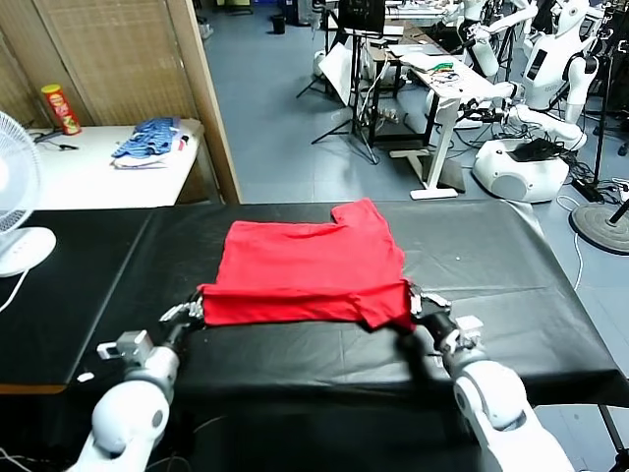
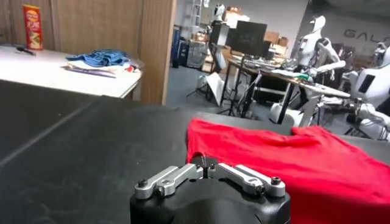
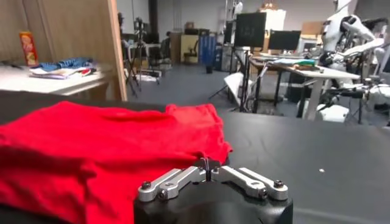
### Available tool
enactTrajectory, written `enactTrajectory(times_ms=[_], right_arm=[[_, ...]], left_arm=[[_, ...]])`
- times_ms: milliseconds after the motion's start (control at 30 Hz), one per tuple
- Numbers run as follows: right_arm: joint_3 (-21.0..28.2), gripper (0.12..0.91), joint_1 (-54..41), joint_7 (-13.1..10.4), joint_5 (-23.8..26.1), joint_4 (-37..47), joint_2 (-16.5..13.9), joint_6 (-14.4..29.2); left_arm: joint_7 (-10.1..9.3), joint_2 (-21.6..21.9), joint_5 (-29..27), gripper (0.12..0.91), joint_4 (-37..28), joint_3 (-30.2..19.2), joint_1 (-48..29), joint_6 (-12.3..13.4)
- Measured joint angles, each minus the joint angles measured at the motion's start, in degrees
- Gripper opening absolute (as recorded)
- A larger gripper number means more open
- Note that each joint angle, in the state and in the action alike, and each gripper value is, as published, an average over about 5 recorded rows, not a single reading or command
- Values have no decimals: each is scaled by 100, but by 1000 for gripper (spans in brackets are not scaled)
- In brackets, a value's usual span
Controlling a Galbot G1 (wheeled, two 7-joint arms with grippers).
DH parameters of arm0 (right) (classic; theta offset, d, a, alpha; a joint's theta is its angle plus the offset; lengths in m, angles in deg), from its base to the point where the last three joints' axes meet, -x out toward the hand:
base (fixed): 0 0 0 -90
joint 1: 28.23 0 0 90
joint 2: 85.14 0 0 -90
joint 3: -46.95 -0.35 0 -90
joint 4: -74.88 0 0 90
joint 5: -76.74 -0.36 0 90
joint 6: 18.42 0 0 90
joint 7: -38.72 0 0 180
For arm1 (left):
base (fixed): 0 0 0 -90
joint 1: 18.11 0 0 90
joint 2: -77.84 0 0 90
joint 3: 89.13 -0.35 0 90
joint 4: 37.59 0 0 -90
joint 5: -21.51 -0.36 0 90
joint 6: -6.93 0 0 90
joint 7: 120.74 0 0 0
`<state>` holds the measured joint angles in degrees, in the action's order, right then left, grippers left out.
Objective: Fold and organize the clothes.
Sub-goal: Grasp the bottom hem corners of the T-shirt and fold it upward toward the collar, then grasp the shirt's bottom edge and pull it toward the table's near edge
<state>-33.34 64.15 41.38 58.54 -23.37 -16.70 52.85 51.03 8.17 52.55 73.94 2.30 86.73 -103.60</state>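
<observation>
My red T-shirt (image 1: 307,273) lies on the black table (image 1: 511,265) in front of me, about in the middle. It is partly folded, with the near part doubled over so there is a thick red band along the near edge. One sleeve sticks out at the far right. My left gripper (image 1: 193,309) is at the near left corner of the shirt, right at the cloth. Its fingers are pressed tight together, with cloth caught between them. My right gripper (image 1: 421,299) is at the near right corner of the shirt, and its fingers are clenched too. There they also pinch the cloth. Far off on the left stands a white table (image 1: 88,177) with a pile of blue striped clothes (image 1: 147,141) and a tall yellow and red can (image 1: 60,108). A white fan (image 1: 18,197) stands at the left edge of my black table.
</observation>
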Motion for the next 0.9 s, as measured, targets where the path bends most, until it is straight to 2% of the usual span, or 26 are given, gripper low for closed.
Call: enactTrajectory(times_ms=[100, 167, 233, 367, 433, 500, 600, 700, 833, 900], right_arm=[[0, 209, 12, 49, -33, -23, -34, -205], [-38, 313, 105, 55, -84, -174, -101, -375], [-99, 430, 259, 43, -126, -426, -193, -532], [-246, 647, 660, 38, -82, -1012, -380, -704], [-308, 734, 869, 44, -9, -1214, -436, -724], [-355, 775, 1055, 48, 52, -1326, -455, -719], [-394, 779, 1264, 53, 110, -1385, -443, -695], [-386, 719, 1375, 65, 196, -1392, -403, -668], [-330, 533, 1418, 79, 344, -1369, -330, -633], [-303, 433, 1431, 87, 390, -1348, -304, -621]], left_arm=[[-9, 61, -40, 125, -262, -94, -229, 4], [-35, 82, -54, 129, -388, -128, -344, -22], [-48, 87, -67, 165, -454, -136, -408, -52], [-14, 104, -97, 351, -439, -103, -375, -78], [2, 116, -110, 468, -383, -81, -305, -93], [36, 132, -129, 586, -318, -64, -214, -112], [108, 163, -167, 727, -267, -53, -54, -140], [159, 178, -134, 788, -288, -53, 78, -186], [178, 160, 98, 784, -385, -49, 129, -262], [177, 147, 202, 729, -440, -38, 132, -276]])
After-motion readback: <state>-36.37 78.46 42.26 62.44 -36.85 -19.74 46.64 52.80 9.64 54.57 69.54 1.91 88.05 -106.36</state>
